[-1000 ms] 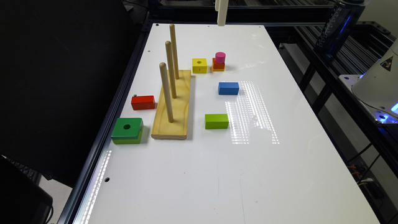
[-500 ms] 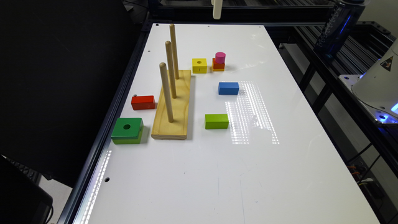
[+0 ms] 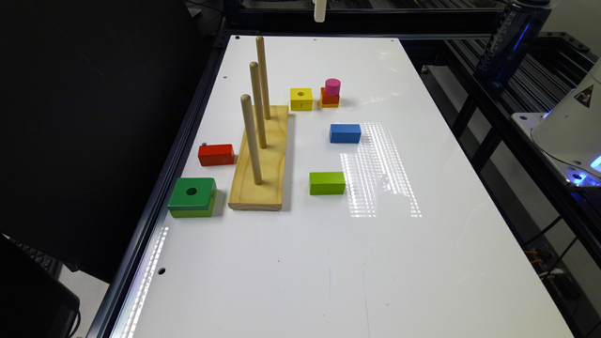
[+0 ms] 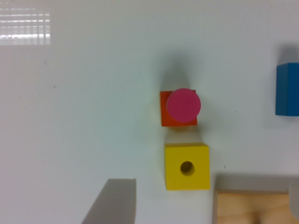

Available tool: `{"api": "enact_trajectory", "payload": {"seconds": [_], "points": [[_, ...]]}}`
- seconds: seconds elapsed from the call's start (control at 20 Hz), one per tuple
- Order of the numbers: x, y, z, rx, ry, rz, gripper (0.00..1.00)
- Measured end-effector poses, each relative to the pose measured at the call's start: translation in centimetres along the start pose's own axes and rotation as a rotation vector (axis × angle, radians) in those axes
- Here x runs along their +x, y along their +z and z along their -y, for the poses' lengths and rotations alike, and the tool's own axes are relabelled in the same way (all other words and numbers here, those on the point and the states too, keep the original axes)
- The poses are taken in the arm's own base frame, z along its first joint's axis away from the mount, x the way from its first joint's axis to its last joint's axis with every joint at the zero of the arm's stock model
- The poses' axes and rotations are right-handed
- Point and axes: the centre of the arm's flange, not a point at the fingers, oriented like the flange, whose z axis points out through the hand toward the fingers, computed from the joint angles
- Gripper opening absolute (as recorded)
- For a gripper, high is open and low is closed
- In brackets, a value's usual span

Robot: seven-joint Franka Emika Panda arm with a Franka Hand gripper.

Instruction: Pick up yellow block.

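One yellow block (image 3: 301,98) beside three pegs (image 3: 258,105); gripper (image 3: 319,11) high above, state unclear.

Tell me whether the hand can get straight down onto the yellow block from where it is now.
Probably yes. The yellow block lies bare on the white table, nothing on top of it. The pink cylinder on its orange piece and the wooden peg base sit close beside it, apart from it, so room for the fingers is tight.

lab | white table (image 3: 328,263) on black aluminium framing (image 3: 497,126)
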Motion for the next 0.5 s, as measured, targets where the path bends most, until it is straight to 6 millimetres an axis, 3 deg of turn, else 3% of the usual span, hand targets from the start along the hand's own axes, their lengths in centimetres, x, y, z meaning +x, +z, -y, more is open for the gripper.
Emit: {"api": "enact_trajectory", "payload": {"seconds": [0.15, 0.4, 0.5], "points": [[0.0, 0.5, 0.0, -0.004, -0.001, 0.009, 1.0], [0.4, 4.7, 0.0, -0.001, -0.008, 0.024, 1.0], [0.5, 5.2, 0.0, 0.001, -0.009, 0.025, 1.0]]}}
